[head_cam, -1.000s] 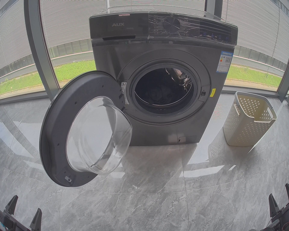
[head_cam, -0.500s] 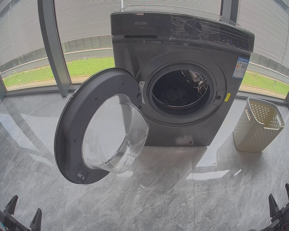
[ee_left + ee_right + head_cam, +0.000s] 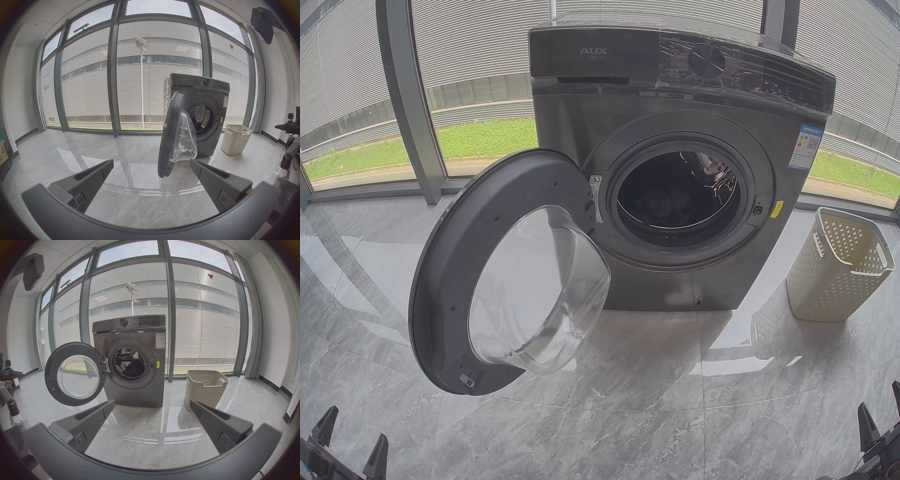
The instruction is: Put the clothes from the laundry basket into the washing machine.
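Hovering low, left gripper (image 3: pixel 150 162) and right gripper (image 3: pixel 152 402) spread, empty. Open door (image 3: pixel 444 269) ahead of left gripper: advancing may strike it. Laundry basket (image 3: pixel 831 287) ahead of right gripper could tip.

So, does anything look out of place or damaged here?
Nothing stands out. The washing machine has its door swung open, the laundry basket stands upright beside it, and nothing is spilled on the floor.

Camera shift only: washing machine (image 3: pixel 681 119) and laundry basket (image 3: pixel 839 269) farther right in the head view.
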